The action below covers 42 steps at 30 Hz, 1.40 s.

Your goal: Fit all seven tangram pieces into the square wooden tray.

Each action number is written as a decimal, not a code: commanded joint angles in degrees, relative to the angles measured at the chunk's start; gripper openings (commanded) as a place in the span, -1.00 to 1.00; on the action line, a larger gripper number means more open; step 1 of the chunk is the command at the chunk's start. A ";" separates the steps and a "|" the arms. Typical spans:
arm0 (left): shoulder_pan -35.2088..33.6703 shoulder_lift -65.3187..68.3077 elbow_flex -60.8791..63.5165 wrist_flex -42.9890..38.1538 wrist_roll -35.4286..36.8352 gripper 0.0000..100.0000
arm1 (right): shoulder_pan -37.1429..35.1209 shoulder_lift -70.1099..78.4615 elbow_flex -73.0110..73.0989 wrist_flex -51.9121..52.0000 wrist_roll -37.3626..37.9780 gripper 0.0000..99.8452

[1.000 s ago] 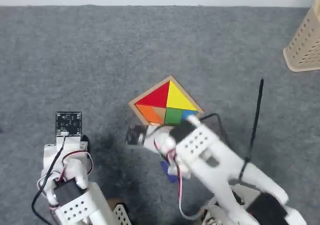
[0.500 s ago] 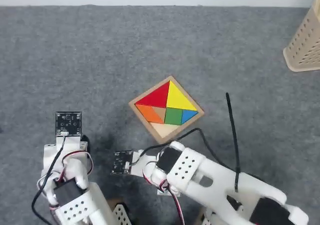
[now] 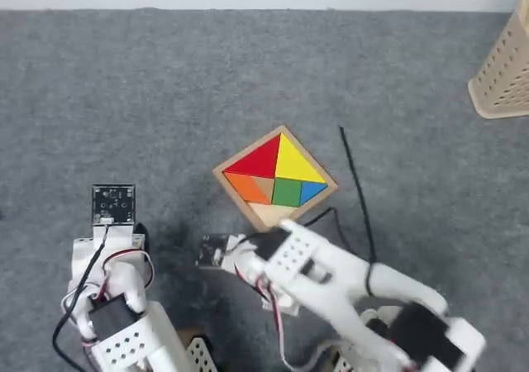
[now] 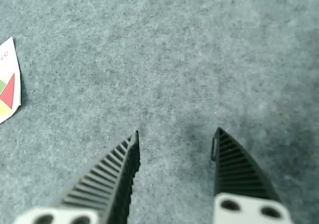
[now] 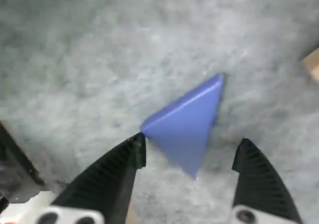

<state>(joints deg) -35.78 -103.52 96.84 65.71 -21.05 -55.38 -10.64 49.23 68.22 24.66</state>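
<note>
1. Right gripper [image 5: 193, 143]: your jaws stand wide apart and grip nothing.
2. Blue triangle [image 5: 187, 127]: this piece lies flat on the grey carpet [image 5: 99, 45] in the gap between the right jaws. One of its corners sits just beside one fingertip. The other fingertip stands apart from it.
3. Left gripper [image 4: 177, 133]: your jaws are spread wide and hold nothing. Grey carpet lies between them and ahead of them.
4. Printed card [image 4: 9, 79]: it lies on the carpet ahead of the left jaws and off to one side, well apart from both fingertips.
5. Wooden tray [image 3: 269, 215]: in the high view it sits cornerwise on the carpet, just ahead of the right arm [image 3: 331, 277]. It holds a red piece [image 3: 258, 161], a yellow piece [image 3: 293, 164], an orange piece [image 3: 242, 188], a green piece [image 3: 286, 192] and a small blue piece [image 3: 312, 191]. The corner nearest the arm shows bare wood.
6. Basket [image 3: 504, 66]: it stands at the table's edge, well apart from both arms.
</note>
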 commanded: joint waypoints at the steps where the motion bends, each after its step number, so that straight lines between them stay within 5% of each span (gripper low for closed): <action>1: 0.26 -0.62 -0.31 0.09 -0.44 -0.56 | 4.18 5.49 -6.86 -0.04 -0.79 -0.44; 15: 0.26 -0.62 -0.31 0.09 -0.53 -0.56 | 24.13 5.14 -12.92 0.48 -2.73 -0.44; 26: 0.26 -0.62 -0.31 0.09 -0.53 -0.56 | 16.75 -8.66 -13.10 3.12 -2.11 -0.44; 32: 0.26 -0.62 -0.31 0.09 -0.53 -0.56 | 13.41 -5.23 -10.99 2.33 13.01 -0.43; 42: 0.18 -0.62 -0.31 0.09 -0.53 -0.56 | 13.32 5.93 -10.81 -3.65 18.02 -0.27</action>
<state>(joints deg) -35.78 -103.52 96.84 65.71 -21.05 -41.41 -5.36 39.56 66.20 41.19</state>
